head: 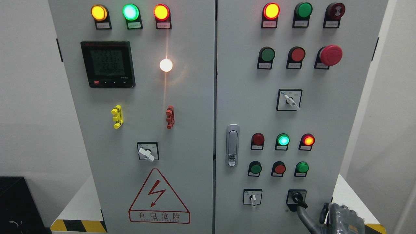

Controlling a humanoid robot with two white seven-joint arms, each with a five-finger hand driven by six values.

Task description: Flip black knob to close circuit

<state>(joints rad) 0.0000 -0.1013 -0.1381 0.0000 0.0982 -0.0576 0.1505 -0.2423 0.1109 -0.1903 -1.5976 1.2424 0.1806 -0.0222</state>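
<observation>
The black knob (297, 197) sits on its black plate at the lower right of the cabinet's right door (247, 107), with its lever pointing down and to the right. My right hand (311, 212) comes in at the bottom right corner, just below the knob. Its grey fingers (304, 217) are spread; one long finger reaches up to the tip of the lever, but nothing is clasped. The palm and wrist are partly cut off by the lower edge. My left arm does not show.
A white-handled selector (253, 198) sits left of the knob, with three push buttons (279, 168) and three lamps (283, 140) above. A door latch (232, 145) lies beside the centre seam. The left door carries a meter (108, 64), another selector (147, 152) and a warning triangle (158, 198).
</observation>
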